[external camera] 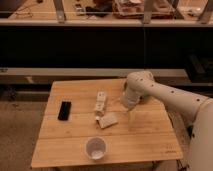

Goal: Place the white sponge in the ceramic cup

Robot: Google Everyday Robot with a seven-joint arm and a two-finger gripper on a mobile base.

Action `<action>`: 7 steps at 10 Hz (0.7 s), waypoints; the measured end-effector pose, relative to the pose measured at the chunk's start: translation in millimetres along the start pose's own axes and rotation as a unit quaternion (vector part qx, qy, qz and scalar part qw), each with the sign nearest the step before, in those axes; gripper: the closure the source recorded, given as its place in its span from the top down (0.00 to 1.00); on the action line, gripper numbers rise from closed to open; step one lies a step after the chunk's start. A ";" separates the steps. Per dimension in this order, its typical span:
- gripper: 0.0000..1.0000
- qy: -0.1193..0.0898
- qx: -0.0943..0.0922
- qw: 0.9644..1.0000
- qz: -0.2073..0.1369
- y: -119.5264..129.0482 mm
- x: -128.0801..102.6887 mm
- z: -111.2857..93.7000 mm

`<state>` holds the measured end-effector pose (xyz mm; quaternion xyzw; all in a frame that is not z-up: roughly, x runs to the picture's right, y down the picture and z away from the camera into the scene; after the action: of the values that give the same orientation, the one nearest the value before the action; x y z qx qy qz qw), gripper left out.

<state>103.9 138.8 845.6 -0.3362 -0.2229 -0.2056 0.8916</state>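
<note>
The white sponge [108,120] lies flat on the wooden table [150,135], near the middle. The ceramic cup [95,148] stands upright near the table's front edge, a little left of and in front of the sponge. My white arm reaches in from the right, and the gripper [130,116] hangs over the table just right of the sponge, apart from it. The gripper holds nothing that I can see.
A longer segmented white object [101,102] lies just behind the sponge. A black flat device [64,110] lies on the left part of the table. My arm's bulky joint [137,85] covers the back right of the table. Dark shelving stands behind.
</note>
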 end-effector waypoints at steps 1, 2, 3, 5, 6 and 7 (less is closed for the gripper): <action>0.80 -0.011 -0.005 1.000 0.009 -1.5 0.2 7.2; 0.80 -0.028 -0.011 0.999 0.018 -4.1 -1.8 14.5; 0.80 -0.048 -0.016 0.998 0.024 -7.4 -6.5 18.4; 0.80 -0.100 -0.025 0.994 0.021 -12.4 -21.7 19.3; 0.80 -0.106 -0.025 0.994 0.021 -12.8 -23.0 18.5; 0.80 -0.106 -0.025 0.994 0.020 -13.0 -23.2 18.7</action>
<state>73.4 147.8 852.3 -0.3827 -0.3036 -0.1563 0.8584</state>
